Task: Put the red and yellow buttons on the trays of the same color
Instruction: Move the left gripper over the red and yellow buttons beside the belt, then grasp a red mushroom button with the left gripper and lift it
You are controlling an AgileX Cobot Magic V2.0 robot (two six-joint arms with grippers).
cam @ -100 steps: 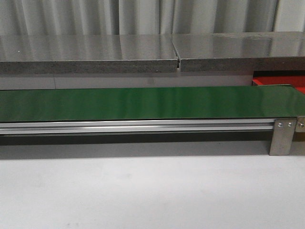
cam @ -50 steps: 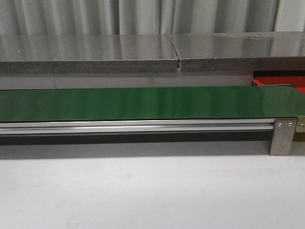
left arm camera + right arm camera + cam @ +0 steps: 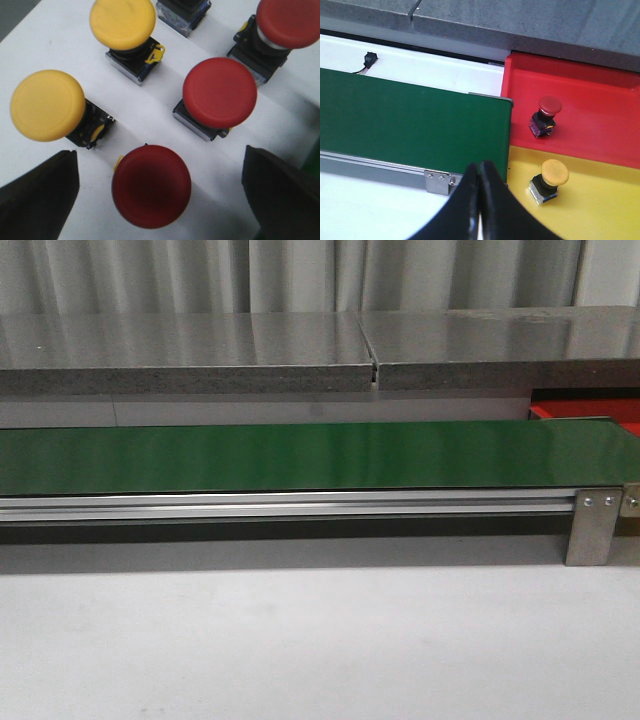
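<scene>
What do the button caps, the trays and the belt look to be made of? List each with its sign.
Red button cap: apparently smooth moulded plastic, with a soft, even sheen.
Yellow button cap: likely the same plastic, uniform colour and a rounded edge.
Red tray and yellow tray: seemingly rigid plastic, saturated colour with a moulded rim.
Green belt: probably rubber or PVC, matte with a faint gloss.

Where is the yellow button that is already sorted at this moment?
In the right wrist view, the yellow button stands on the yellow tray, just past the end of the green belt, with the red tray and its red button beside it.
</scene>
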